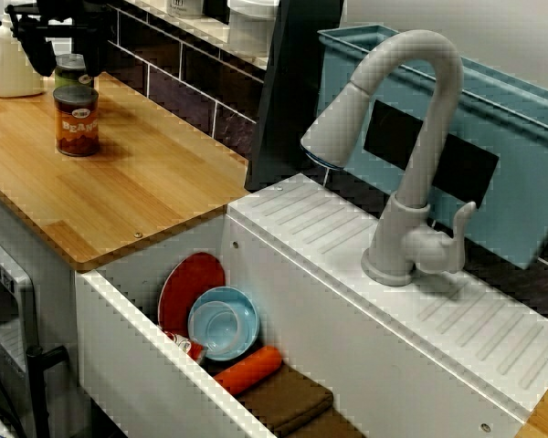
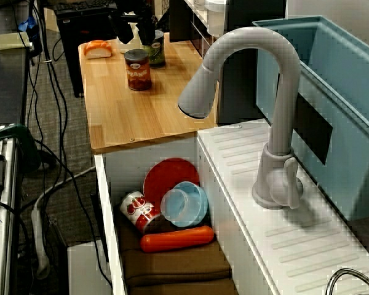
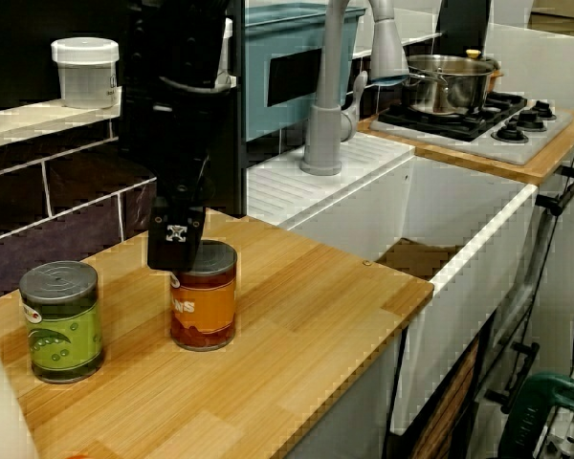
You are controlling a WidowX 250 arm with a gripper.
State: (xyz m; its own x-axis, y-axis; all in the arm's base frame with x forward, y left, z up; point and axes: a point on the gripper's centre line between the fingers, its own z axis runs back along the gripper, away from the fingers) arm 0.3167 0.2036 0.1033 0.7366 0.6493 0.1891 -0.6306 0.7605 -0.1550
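Observation:
My black gripper [image 1: 68,66] hangs open over the back left of the wooden counter [image 1: 146,196]. Its two fingers stand apart near a green-labelled can [image 1: 71,64]. An orange-labelled can [image 1: 77,120] stands upright just in front of that one. In the view from the side the gripper [image 2: 135,35] is above both the orange can [image 2: 138,69] and the green can [image 2: 155,52]. In the low counter view one finger [image 3: 177,239] overlaps the orange can's [image 3: 204,298] upper left, and the green can [image 3: 62,320] stands apart to the left. Nothing is held.
A grey faucet [image 1: 411,137] arches over the white sink [image 2: 111,209], which holds a red plate [image 2: 169,178], blue bowl [image 2: 186,204], mug [image 2: 138,210], carrot [image 2: 177,238] and brown cloth. A blue bin [image 1: 511,146], white jug [image 1: 14,64], bread [image 2: 98,49] and stove pot [image 3: 450,81] stand around.

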